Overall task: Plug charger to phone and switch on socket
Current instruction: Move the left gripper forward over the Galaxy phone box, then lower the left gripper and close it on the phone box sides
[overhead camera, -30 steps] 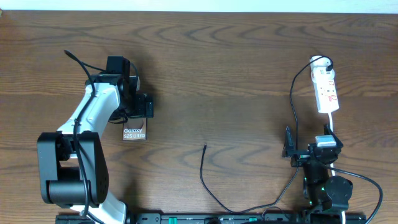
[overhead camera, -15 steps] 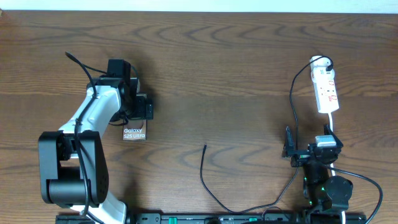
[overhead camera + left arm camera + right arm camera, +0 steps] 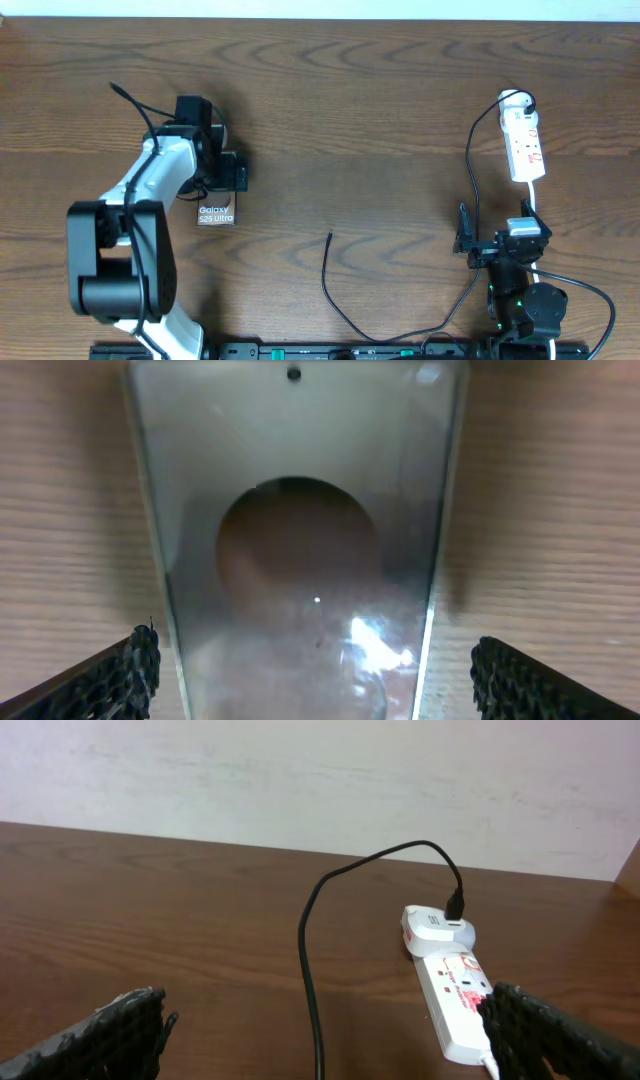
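Observation:
The phone (image 3: 216,214), a dark bronze slab with white "Galaxy S25 Ultra" lettering, lies on the table at the left. Its far end is hidden under my left gripper (image 3: 216,188). In the left wrist view the phone (image 3: 300,510) fills the space between the open fingers (image 3: 320,678), with a gap on each side. The charger cable tip (image 3: 330,236) lies free mid-table. The cable loops along the front edge and up to the socket (image 3: 525,145), a white strip with red markings. My right gripper (image 3: 482,244) is open and empty, raised near its base, facing the socket (image 3: 455,1000) and the cable (image 3: 310,970).
The cable's other end plugs into a white adapter (image 3: 435,925) at the socket's far end. A pale wall (image 3: 320,780) stands behind the table. The robot bases and a black rail (image 3: 330,350) run along the front edge.
The left arm's elbow has shifted slightly while its gripper stays over the phone. The phone, cable, socket and right arm have not moved.

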### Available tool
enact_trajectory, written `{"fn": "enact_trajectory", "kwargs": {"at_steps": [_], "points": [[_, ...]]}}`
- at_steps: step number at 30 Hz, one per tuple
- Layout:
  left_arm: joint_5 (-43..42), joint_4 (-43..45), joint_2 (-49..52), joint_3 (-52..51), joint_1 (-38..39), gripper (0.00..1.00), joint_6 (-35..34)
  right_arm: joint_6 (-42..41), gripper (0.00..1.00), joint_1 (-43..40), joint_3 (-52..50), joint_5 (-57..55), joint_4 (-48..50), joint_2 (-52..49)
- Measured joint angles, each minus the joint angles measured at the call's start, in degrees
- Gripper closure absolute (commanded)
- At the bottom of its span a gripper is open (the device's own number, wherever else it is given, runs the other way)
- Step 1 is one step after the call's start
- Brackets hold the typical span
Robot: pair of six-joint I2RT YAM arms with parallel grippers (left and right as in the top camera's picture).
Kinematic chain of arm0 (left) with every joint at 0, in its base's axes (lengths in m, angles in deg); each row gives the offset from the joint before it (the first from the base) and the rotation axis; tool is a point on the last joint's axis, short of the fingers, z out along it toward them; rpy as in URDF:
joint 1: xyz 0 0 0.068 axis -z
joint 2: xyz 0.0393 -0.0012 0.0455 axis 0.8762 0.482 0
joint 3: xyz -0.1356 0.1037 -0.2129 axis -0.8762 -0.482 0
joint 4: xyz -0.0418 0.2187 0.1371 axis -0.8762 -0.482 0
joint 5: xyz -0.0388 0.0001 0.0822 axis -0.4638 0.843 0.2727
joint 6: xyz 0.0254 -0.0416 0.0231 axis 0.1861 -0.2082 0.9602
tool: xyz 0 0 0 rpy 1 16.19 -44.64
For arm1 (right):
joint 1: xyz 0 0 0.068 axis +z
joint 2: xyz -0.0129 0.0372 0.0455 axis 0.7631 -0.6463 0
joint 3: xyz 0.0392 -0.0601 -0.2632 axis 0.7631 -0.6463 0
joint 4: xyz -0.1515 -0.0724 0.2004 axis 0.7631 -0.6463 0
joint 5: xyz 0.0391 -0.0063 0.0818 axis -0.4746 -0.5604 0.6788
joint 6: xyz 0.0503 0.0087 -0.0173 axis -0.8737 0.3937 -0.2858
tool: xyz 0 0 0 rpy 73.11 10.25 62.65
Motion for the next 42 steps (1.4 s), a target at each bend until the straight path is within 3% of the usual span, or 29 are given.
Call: {"fn": "enact_trajectory", "kwargs": {"at_steps": [42], "points": [[1.7, -0.2, 1.6, -0.2, 0.0, 0.02, 1.5, 0.0, 0.01, 0.0, 0.0, 0.0, 0.0, 0.0]]}}
